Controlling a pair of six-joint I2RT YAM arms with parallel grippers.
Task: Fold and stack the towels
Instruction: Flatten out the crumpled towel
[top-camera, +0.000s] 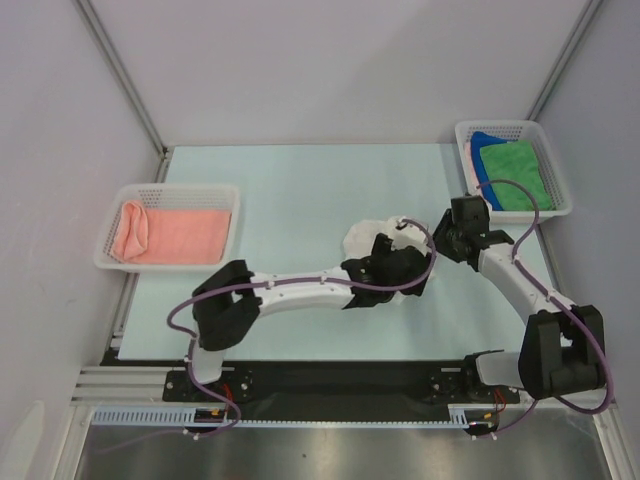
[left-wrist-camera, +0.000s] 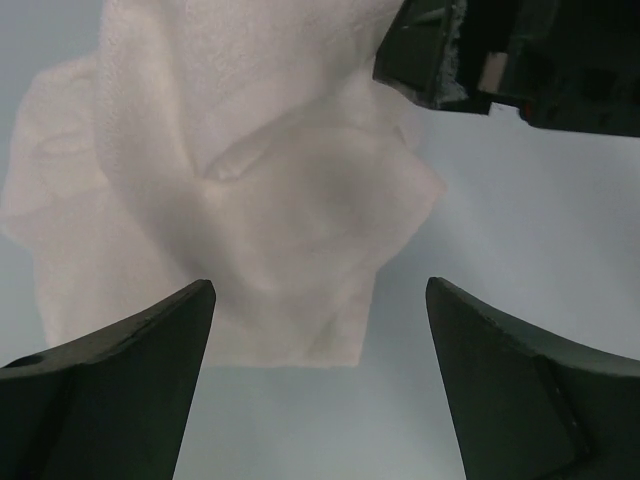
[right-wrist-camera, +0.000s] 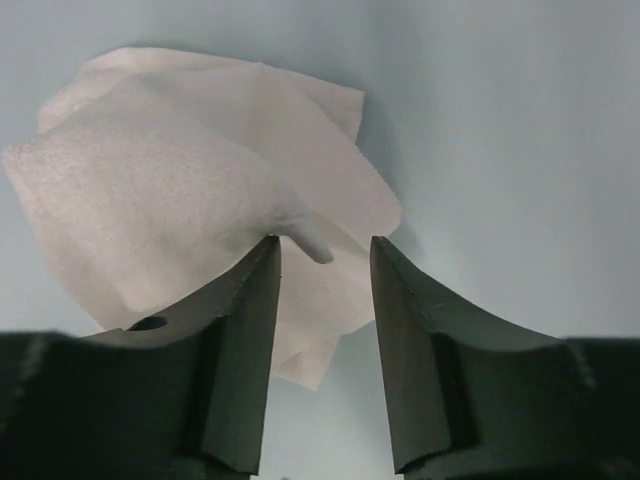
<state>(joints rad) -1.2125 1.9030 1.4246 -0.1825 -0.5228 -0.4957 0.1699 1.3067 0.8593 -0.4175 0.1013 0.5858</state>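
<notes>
One white towel (top-camera: 366, 240) lies crumpled on the table (top-camera: 300, 200), which we judge light, limp and best pinched at a free corner, its heap showing no clear long axis, the left gripper (left-wrist-camera: 320, 290) wide and empty, the right gripper (right-wrist-camera: 325, 245) half-parted, gripping nothing.

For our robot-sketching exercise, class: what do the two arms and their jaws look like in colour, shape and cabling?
The left arm and right arm have white tube links between chunky black joints. A purple cable loops along each. The jaws are dark, curved wedges tapering to blunt tips.
</notes>
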